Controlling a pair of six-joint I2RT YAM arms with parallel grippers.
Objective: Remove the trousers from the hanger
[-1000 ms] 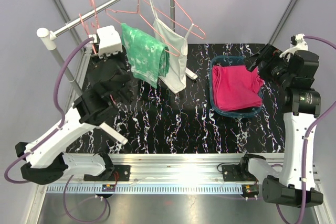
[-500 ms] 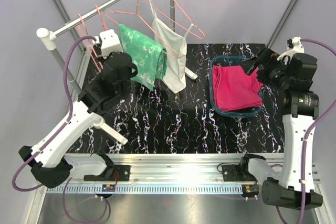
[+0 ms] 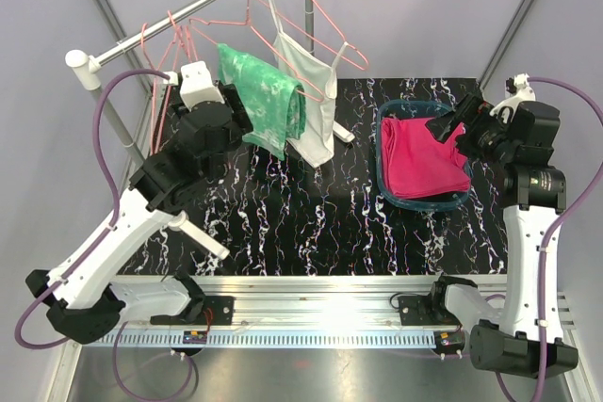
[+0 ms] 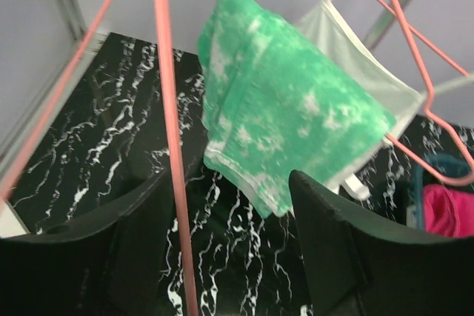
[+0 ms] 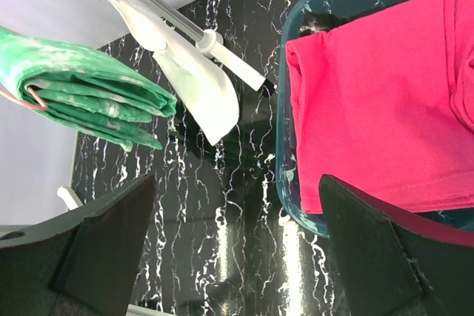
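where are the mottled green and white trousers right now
The green and white trousers hang left of centre in the top view, folded over a pink wire hanger, between the left gripper and the white strappy tank top.

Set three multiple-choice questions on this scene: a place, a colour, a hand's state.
1. Where do the pink trousers lie? A on the table; B in the basket; C on the floor.
2. What colour are the hanging trousers on the rail? A green and white; B blue; C yellow.
3. How is the left hand? A shut on a hanger; B open, empty; C shut on cloth.
Key: B, they fill the basket; A, the cloth is mottled green and white; B, its fingers stand apart and grip nothing.
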